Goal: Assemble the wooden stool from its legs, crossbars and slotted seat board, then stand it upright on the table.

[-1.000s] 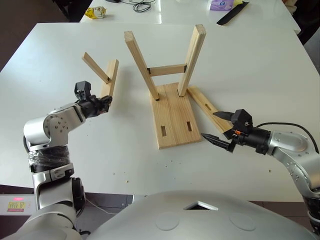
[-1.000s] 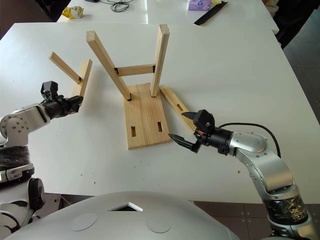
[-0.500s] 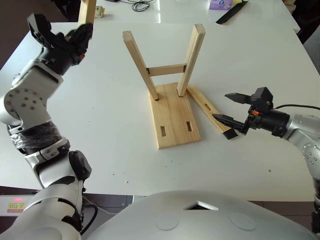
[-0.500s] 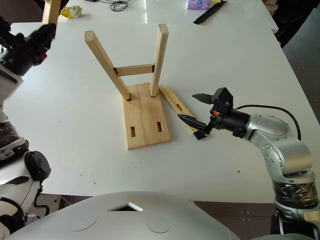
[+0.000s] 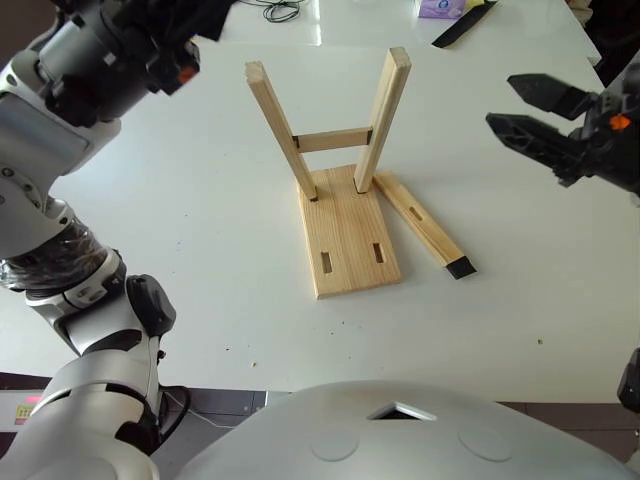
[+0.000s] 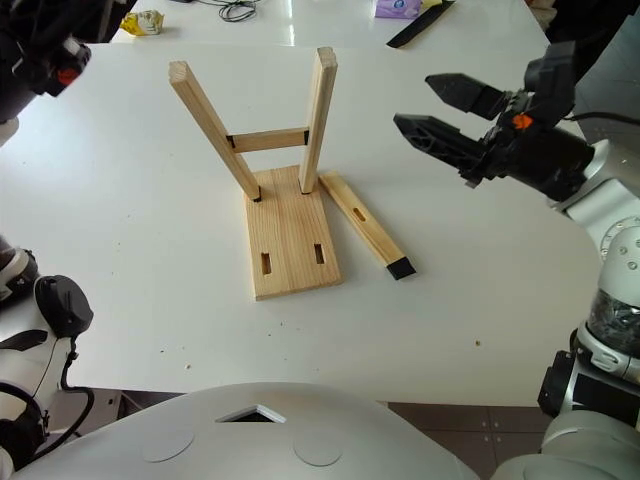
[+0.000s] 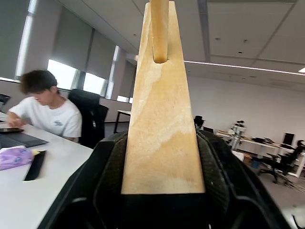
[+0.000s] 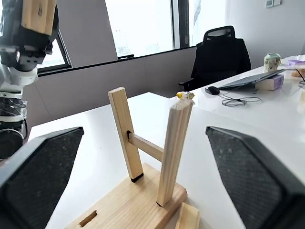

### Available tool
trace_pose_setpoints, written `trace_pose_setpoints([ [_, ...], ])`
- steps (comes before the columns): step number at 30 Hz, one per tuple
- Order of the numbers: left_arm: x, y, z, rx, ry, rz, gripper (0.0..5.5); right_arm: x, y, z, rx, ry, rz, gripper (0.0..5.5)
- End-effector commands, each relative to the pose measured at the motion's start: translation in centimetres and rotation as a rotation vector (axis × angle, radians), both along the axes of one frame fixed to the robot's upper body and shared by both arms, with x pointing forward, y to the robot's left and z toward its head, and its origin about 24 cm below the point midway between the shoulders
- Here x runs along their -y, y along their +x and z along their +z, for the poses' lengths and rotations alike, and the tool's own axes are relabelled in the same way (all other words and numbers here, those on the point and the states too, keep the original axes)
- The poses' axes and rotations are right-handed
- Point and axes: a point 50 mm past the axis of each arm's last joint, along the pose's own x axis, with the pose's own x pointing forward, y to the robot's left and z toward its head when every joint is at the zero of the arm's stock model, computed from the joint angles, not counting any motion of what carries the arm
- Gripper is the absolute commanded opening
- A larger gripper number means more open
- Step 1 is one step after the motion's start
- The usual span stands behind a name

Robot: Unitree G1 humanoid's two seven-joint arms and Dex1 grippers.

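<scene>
The slotted seat board (image 5: 351, 240) lies flat mid-table. Two legs (image 5: 383, 118) joined by a crossbar (image 5: 333, 140) stand in its far slots; the two near slots are bare. A loose leg (image 5: 424, 225) with a black end lies on the table along the board's right edge. My left gripper (image 7: 162, 157) is raised high at the far left, shut on another wooden leg (image 7: 162, 109) that has a crossbar plugged in midway along it. My right gripper (image 5: 500, 100) hangs open above the table, right of the standing legs. Its fingers (image 8: 43, 162) frame the stool from the side.
A second table behind carries cables (image 5: 284, 12), a yellow packet (image 6: 147, 22), a purple pack (image 5: 442, 9) and a black strip (image 5: 465, 25). The table's right edge (image 5: 615, 110) runs close behind my right gripper.
My left arm has lifted its leg-and-crossbar piece off the table to the top left. My right gripper has risen from beside the loose leg and pulled back to the right, staying open.
</scene>
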Motion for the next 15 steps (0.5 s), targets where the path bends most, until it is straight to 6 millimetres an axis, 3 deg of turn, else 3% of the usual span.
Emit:
trace_pose_setpoints([
  [1,1.1,-1.9,-1.3,0.005,0.071,-0.126,2.05,-0.3,-0.1,2.1,-0.004,0.027,0.091,4.75],
  [15,2.9,-2.5,-4.2,-0.049,0.078,-0.215,2.05,-4.5,0.2,4.1,-0.063,-0.014,0.382,4.75],
])
